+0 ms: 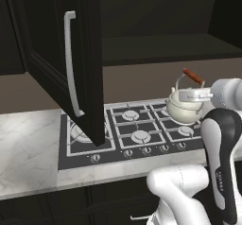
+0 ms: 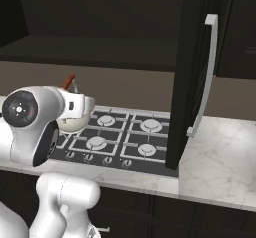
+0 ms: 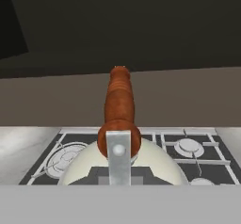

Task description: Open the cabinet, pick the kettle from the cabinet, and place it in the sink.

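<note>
Left base view | cabinet (image 1: 71, 63) open | kettle (image 1: 183, 107) held above hob (image 1: 137, 129)

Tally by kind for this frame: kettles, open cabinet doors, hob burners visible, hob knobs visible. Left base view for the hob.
Kettles: 1, the kettle, held up over the gas hob
Open cabinet doors: 2, the left and right cabinet doors
Burners in view: 5
Knobs in view: 5
Total: 13
</note>
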You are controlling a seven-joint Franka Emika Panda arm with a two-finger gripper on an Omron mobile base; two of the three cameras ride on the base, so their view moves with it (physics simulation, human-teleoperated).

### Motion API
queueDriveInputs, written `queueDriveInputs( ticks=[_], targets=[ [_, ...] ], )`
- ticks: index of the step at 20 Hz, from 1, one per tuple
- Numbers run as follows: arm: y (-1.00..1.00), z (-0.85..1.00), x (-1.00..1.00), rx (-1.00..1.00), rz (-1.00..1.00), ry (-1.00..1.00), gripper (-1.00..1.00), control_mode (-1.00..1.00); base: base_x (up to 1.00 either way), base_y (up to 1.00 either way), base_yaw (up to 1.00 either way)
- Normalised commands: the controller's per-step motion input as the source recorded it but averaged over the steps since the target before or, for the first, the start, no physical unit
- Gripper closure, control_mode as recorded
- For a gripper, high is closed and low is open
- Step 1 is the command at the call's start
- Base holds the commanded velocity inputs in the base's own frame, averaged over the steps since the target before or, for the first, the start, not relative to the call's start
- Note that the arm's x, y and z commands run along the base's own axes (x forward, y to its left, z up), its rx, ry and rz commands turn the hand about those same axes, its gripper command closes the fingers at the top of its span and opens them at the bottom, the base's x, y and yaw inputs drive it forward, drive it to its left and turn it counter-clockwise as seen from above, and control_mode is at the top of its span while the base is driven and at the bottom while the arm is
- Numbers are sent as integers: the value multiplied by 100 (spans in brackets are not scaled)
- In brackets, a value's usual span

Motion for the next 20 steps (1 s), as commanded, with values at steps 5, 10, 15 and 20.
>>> queueDriveInputs(
  ticks=[5, 10, 15, 20],
  targets=[
    [22, -42, 2, 0, 5, 13, 100, -100, 0, 0, 0],
    [16, -38, 14, 0, 7, 23, 100, -100, 0, 0, 0],
    [12, -33, 17, 0, 9, 7, 100, -100, 0, 0, 0],
    [8, -34, 12, 2, 11, 0, 100, -100, 0, 0, 0]
  ],
)
